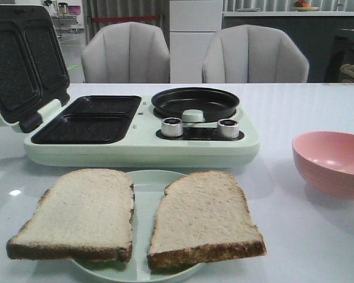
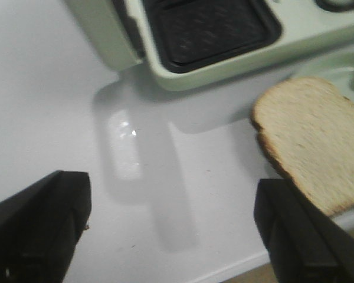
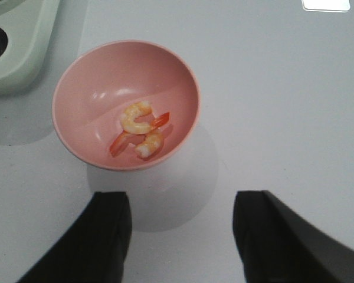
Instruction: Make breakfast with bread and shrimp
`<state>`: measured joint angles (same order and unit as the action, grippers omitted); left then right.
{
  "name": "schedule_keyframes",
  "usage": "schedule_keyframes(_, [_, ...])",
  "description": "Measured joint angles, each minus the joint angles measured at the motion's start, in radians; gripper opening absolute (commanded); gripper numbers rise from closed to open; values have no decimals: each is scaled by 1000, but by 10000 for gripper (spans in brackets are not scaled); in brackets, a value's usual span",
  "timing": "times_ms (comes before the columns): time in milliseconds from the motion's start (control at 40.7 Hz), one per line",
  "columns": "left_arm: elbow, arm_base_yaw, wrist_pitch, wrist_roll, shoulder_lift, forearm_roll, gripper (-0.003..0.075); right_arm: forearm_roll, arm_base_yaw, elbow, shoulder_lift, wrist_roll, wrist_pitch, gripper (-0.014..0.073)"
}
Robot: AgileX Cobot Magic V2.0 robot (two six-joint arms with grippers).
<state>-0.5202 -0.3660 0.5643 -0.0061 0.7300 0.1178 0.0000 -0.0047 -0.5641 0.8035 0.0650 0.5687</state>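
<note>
White tabletop (image 1: 295, 106) runs in front of two grey chairs (image 1: 127, 53), and nothing on it looks toasted yet, so the task seems to be at its very start. At the far left the breakfast maker (image 1: 141, 138) stands with its lid (image 1: 23, 59) swung up, both sandwich plates (image 1: 88, 119) bare, the round pan (image 1: 194, 101) bare too. Nearer the front edge, the bread (image 1: 76, 215) lies as two untoasted slices side by side on a pale green plate (image 1: 143, 183), their inner edges near but apart. The left gripper (image 2: 171, 230) hovers released over bare table beside the left slice, holding nothing. Further right, the shrimp (image 3: 141, 130) sits cooked-looking in a pink bowl (image 3: 76, 76), and the right gripper (image 3: 183, 230) hangs spread wide just short of that bowl, empty. Loading bread, moving shrimp and closing the lid all appear left to do.
</note>
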Motion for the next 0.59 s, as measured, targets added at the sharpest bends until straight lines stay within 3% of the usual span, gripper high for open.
schedule_keyframes(270, [9, -438, 17, -24, 203, 211, 568, 0, 0, 0, 0, 0, 0, 498])
schedule_keyframes(393, [11, -593, 69, -219, 354, 453, 563, 0, 0, 0, 0, 0, 0, 498])
schedule_keyframes(589, [11, -743, 133, -506, 567, 810, 563, 0, 0, 0, 0, 0, 0, 498])
